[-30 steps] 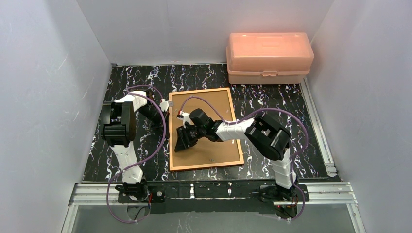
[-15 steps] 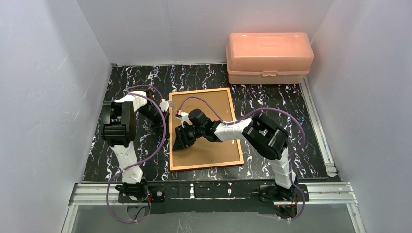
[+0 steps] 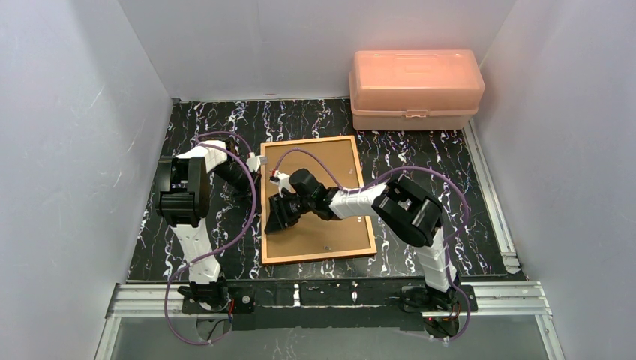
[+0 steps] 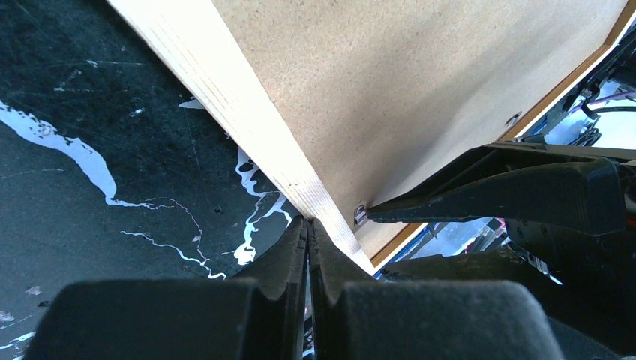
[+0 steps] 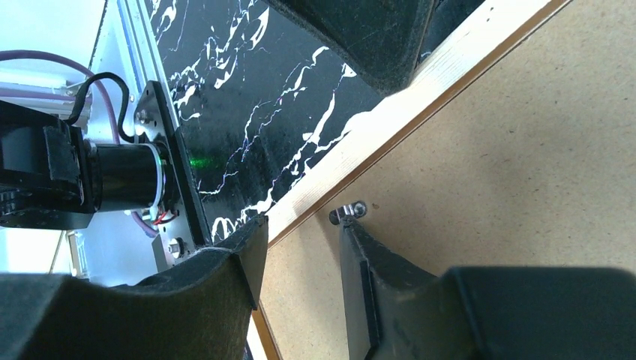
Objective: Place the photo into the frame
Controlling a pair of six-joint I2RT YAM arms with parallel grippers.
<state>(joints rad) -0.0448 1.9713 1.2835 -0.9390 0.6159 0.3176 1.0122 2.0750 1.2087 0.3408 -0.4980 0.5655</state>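
The left tool (image 4: 307,225) is pinched shut on nothing. Its tips press the frame's (image 4: 225,97) left rail, likely to keep it from sliding. The frame lies flat on the bench (image 3: 202,120), board (image 5: 487,187) side up. I cannot see the photo. The right tool (image 5: 300,225) is half wide and empty, with one tip by a tiny clip (image 5: 346,212). Both wrist cameras show the clip.

Thin-railed orange-brown wooden frame (image 3: 307,140) lies flat, back side up, brown backing board (image 3: 334,154) seated inside it, near-left of the pink plastic box (image 3: 415,88), apart.
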